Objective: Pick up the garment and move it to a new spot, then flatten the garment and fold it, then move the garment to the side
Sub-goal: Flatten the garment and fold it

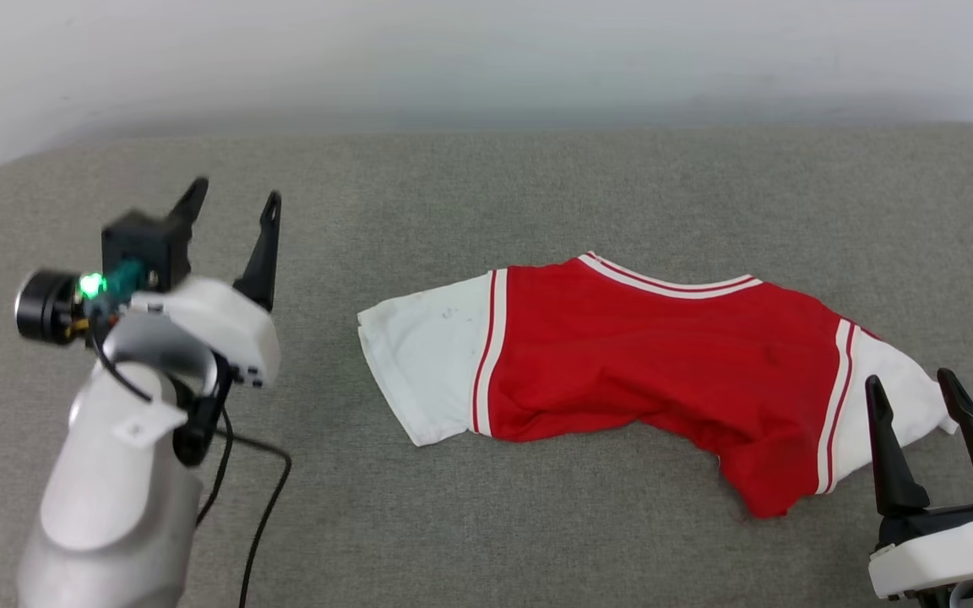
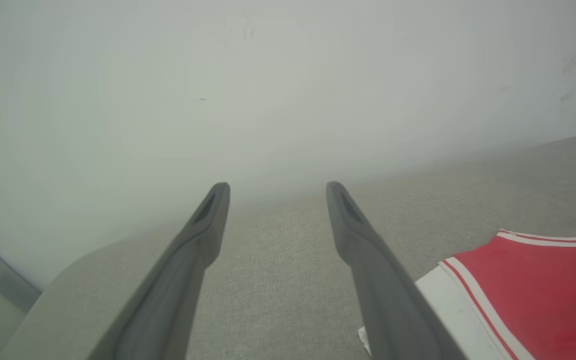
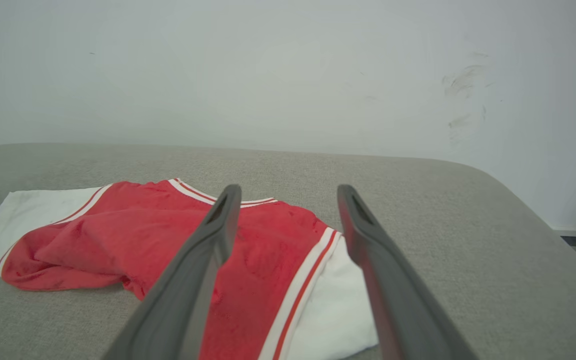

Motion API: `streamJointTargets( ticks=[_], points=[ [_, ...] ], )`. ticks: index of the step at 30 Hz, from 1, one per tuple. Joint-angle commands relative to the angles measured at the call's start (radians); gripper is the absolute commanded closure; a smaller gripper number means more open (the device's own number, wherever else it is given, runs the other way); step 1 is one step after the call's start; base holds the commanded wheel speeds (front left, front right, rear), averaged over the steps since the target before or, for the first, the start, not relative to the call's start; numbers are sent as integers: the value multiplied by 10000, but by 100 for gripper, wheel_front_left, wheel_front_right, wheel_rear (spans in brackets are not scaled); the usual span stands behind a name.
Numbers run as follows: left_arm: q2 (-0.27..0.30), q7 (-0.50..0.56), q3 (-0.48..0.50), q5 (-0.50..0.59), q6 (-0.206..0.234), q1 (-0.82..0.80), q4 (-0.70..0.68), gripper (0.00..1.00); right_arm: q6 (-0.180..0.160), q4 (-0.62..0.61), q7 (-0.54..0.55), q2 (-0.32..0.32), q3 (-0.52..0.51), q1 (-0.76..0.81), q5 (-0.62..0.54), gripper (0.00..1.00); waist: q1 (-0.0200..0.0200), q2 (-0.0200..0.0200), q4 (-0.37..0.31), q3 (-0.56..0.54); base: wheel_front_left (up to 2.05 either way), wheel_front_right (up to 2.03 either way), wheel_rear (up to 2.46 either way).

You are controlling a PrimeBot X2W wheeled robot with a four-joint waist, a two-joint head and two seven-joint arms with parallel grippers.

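- The right gripper [image 1: 910, 380] sits at the near right edge of the table [image 1: 537, 186], jaws spread wide and holding nothing. Its two dark fingers point up over the garment's right white sleeve.
- In the right wrist view the right gripper [image 3: 289, 188] has that sleeve and its red-and-white striped trim lying between and below the open fingers.
- The left gripper [image 1: 236, 192] hangs above the bare grey fabric at the left, jaws wide apart and empty. It is well apart from the cloth, and a black cable [image 1: 267, 498] trails beside the pale forearm.
- The garment [image 1: 655, 355] — a red jersey with white sleeves — lies right of centre, its near edge bunched and rumpled and its striped collar toward the back.
- Beyond the table stands a plain pale wall [image 1: 486, 51].
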Motion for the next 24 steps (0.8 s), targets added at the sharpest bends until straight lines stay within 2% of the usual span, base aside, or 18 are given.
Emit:
streamJointTargets(
  ticks=[1,6,15,20,24],
  points=[
    [98,239,-132,-120,-36,-320,41,0,-10,-108,44,80,-40,97,-85,0,1,0,-90,133,0,0,0],
    [729,2438,-1460,-989,-93,-1703,512,0,-10,-284,130,132,-69,51,-111,0,1,0,-305,521,0,0,0],
    [1859,6310,-4554,-3460,-93,-3414,1207,0,-11,-113,85,-23,-2,-402,-15,0,1,0,-647,1269,0,0,0],
    [2277,7478,-5734,-4490,-94,-3887,1584,0,-11,68,16,-123,130,-631,9,0,1,0,-889,1590,0,0,0],
    [2423,7783,-6360,-5051,-95,-4012,1973,0,-11,211,-49,-161,185,-787,32,0,1,0,-1043,1824,0,0,0]
  ],
)
